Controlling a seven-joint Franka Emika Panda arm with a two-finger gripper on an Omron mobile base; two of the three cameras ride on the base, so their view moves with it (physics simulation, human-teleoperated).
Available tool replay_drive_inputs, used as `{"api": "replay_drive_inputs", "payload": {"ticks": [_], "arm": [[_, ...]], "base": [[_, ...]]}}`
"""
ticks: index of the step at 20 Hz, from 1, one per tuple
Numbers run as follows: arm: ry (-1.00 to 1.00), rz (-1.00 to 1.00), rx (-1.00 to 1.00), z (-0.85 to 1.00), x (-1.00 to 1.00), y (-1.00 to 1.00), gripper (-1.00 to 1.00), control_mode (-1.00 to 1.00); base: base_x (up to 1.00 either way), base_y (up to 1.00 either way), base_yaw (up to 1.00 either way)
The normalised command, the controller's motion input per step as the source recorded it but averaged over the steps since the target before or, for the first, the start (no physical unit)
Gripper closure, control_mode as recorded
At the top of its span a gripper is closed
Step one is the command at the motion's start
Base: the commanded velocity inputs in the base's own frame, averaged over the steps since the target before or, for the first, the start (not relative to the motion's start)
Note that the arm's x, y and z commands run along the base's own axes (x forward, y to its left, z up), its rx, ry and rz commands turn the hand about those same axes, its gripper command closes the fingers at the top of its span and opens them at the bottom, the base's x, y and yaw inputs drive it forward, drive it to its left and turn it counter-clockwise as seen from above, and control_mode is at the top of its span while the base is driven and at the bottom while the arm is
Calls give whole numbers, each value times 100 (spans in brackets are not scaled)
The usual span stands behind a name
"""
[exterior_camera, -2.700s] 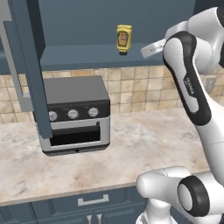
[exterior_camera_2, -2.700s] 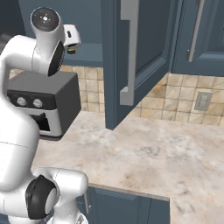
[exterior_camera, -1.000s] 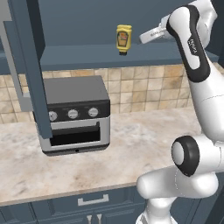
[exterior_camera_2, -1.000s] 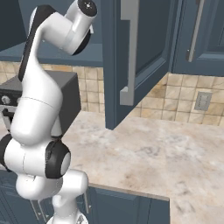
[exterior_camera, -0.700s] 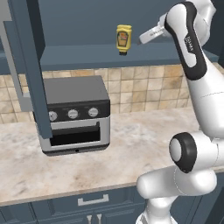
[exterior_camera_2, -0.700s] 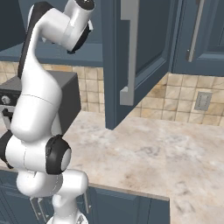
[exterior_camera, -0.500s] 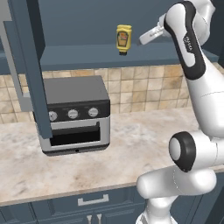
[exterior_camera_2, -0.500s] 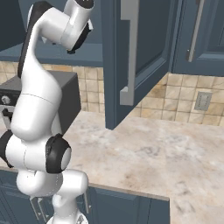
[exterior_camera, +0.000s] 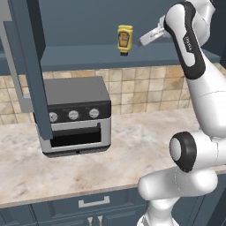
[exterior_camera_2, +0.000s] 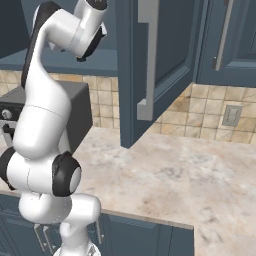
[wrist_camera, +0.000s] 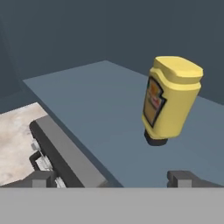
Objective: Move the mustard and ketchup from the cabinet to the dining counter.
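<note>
The squat yellow squeeze bottle of mustard (exterior_camera: 125,39) stands cap-down on the dark blue-grey shelf of the open upper wall cabinet (exterior_camera: 132,57), near the top centre of the left base view. In the hand view the same bottle (wrist_camera: 169,99) sits right of centre, its labelled face turned toward the left of the frame, tilted a little with the camera's roll.

The white arm's gripper (exterior_camera: 150,37) reaches in from the upper right of the left base view and hangs just right of the mustard, apart from it. Its two dark fingertips (wrist_camera: 41,178) rise at the bottom corners of the hand view, spread wide with nothing between them; the bottle lies above the right one, untouched.

Below the shelf, a grey-and-black toaster oven (exterior_camera: 75,115) rests on the beige marble-look surface (exterior_camera: 132,145) at the left of the left base view. One open cabinet door (exterior_camera_2: 150,60) with a long silver bar handle hangs at the centre of the right base view.
</note>
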Motion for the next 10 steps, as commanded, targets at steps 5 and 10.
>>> {"api": "replay_drive_inputs", "payload": {"ticks": [5,10], "arm": [[0,0,0,-9,12,0,-100,-100],[0,0,0,-7,16,-1,-100,-100]], "base": [[0,0,0],[0,0,0]]}}
